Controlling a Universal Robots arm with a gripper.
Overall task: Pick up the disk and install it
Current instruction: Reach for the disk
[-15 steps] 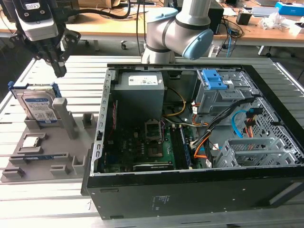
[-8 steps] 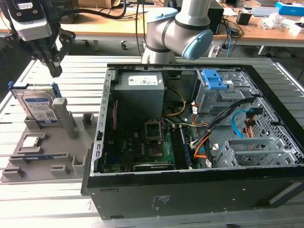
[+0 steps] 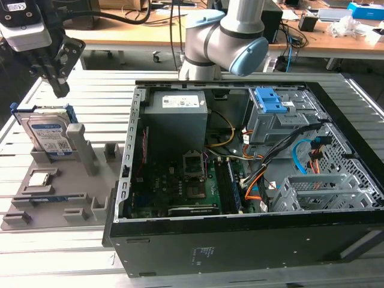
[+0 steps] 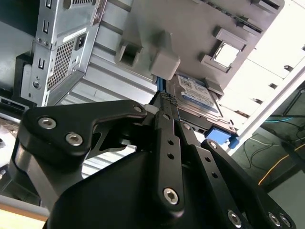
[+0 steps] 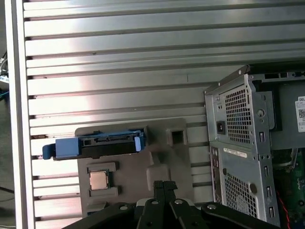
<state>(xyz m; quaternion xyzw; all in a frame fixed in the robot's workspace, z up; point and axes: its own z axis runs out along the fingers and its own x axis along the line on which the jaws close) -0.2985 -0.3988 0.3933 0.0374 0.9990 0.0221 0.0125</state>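
The disk is a silver drive with a white-and-blue label and a blue frame. It stands on edge in a slot of the grey holder at the exterior view's left. My gripper hangs above the disk, apart from it, with its black fingers shut together and nothing between them. In the first wrist view the disk shows edge-on as a blue bar beyond my gripper. The second wrist view has the disk's label just past my gripper.
A small square silver chip lies in the holder in front of the disk. The open computer case takes up the middle and right, with a blue-fronted grey drive cage at its back. The arm's base stands behind the case.
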